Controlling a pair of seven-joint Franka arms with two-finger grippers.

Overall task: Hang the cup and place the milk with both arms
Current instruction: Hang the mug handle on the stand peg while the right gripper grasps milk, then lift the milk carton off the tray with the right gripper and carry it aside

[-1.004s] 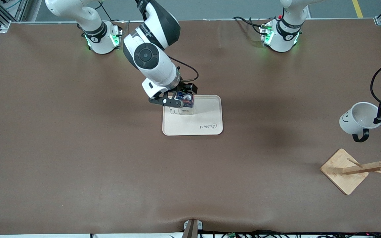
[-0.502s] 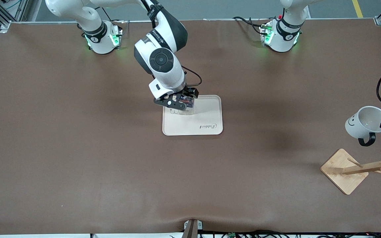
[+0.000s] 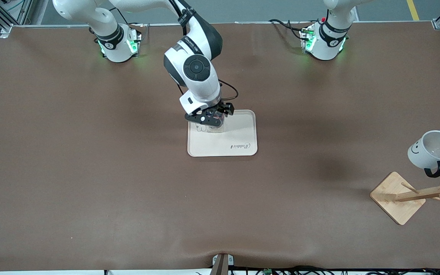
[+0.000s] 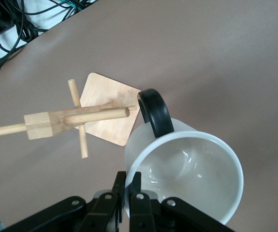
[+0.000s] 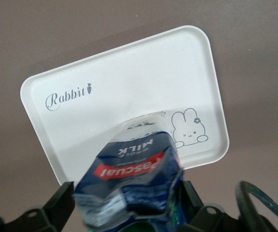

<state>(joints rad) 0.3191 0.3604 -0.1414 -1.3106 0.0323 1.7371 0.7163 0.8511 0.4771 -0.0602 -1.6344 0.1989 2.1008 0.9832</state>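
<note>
The cup (image 3: 430,149) hangs in the air, roughly upright, so its long axis runs nearly vertical: the open mouth faces up toward the front camera, while the smiley face sits on the side turned toward the middle. Its black loop handle (image 3: 435,170) points sideways, just above the upper pegs of the wooden rack (image 3: 414,196) — a leaning post with cross pegs on a square bamboo base. The left pincer (image 4: 127,199) is pressed together on the cup's rim, one finger inside and one outside the wall, holding it over the rack's base.

The milk (image 3: 216,123) stands upright on the tray (image 3: 239,133), its long axis vertical, in the corner of the tray nearest the right arm's base, next to a small printed rabbit. In the right wrist view the carton's dark blue top with its red and white label fills the foreground, its pale lower part meeting the tray. The right pincer (image 3: 211,118) sits around the top of the carton with a finger on either side; whether the fingers press the carton or stand just clear of it cannot be told.

The tray is cream-coloured with rounded corners and the word "Rabbit" printed on it. The tabletop is covered in a plain brown mat — grey floor and cables show past its edges.
</note>
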